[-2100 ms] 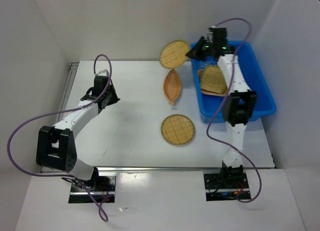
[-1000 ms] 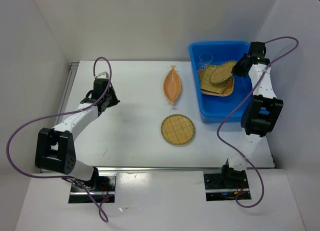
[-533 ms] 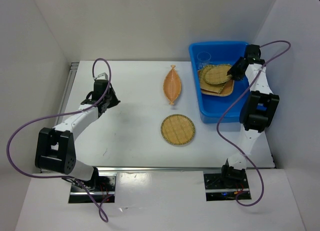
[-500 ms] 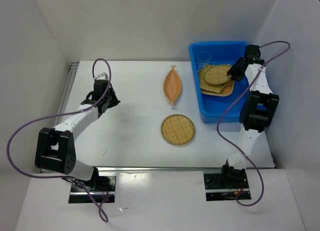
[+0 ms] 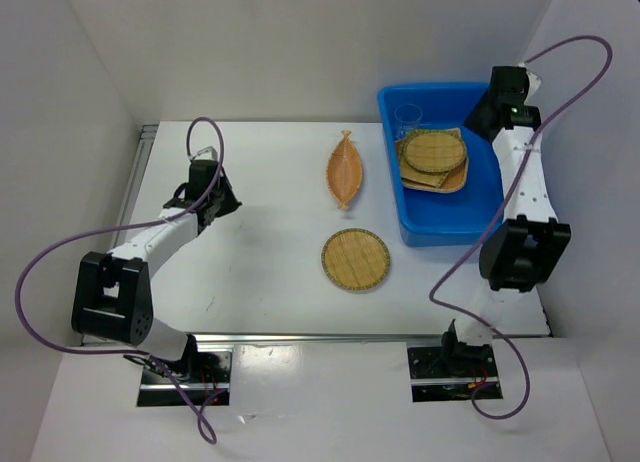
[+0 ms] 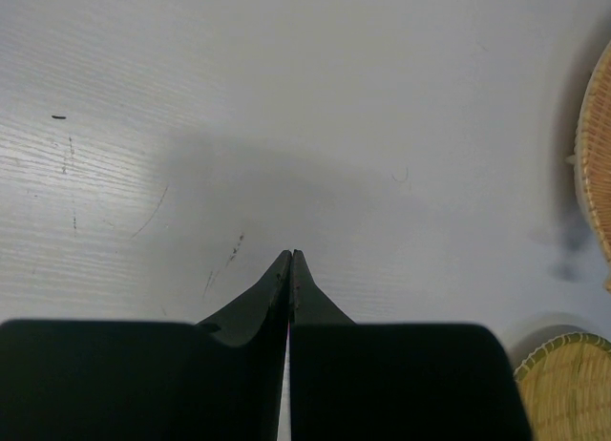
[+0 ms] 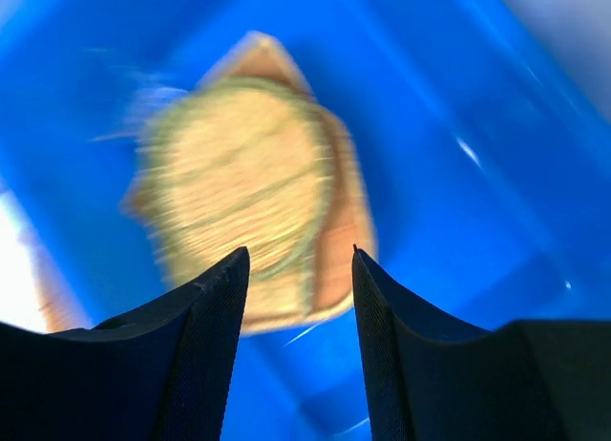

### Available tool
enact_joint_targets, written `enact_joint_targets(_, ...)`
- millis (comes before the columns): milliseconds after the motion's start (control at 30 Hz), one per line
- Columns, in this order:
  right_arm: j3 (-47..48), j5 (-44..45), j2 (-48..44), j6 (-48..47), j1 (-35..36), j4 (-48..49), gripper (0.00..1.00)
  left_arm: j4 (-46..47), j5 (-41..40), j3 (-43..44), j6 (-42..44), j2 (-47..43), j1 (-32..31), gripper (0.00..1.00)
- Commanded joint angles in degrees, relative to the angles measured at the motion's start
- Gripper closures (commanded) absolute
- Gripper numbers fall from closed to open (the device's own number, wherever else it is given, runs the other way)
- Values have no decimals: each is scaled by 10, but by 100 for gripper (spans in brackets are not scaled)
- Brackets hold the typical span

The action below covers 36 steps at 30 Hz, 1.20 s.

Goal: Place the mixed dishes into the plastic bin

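The blue plastic bin (image 5: 505, 187) stands at the back right. In it lie a round woven tray (image 5: 434, 150) on top of other tan trays (image 5: 447, 180), and a clear cup (image 5: 410, 117) in the far left corner. The round tray shows blurred in the right wrist view (image 7: 239, 174). A leaf-shaped tray (image 5: 346, 169) and a round tray (image 5: 355, 259) lie on the table. My right gripper (image 5: 482, 119) is open and empty above the bin's right side. My left gripper (image 5: 228, 197) is shut and empty, low over the table at the left.
White walls enclose the table on three sides. In the left wrist view the leaf tray's edge (image 6: 594, 164) and the round tray's edge (image 6: 563, 388) show at the right. Cables loop from both arms.
My right gripper carried a round tray into the bin, let it go on the stack, and has risen away to the right. The left arm has not moved.
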Motion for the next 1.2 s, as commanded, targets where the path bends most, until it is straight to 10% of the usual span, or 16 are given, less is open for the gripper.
enact_joint_targets(0,-1,-16,-93,-32,73,-1,47,16,15,17,-6,15,3,97)
enact_joint_targets(467,-310,-158,-288,-15,323,6,45,-72,253,81,85,88,-2,86)
enact_joint_targets(833,-397,-142,-270,-23,442,-31,45,-65,358,55,36,141,-179,14)
enact_joint_targets(1167,-310,-77,-271,-23,437,-41,41,69,360,7,-75,174,-186,33)
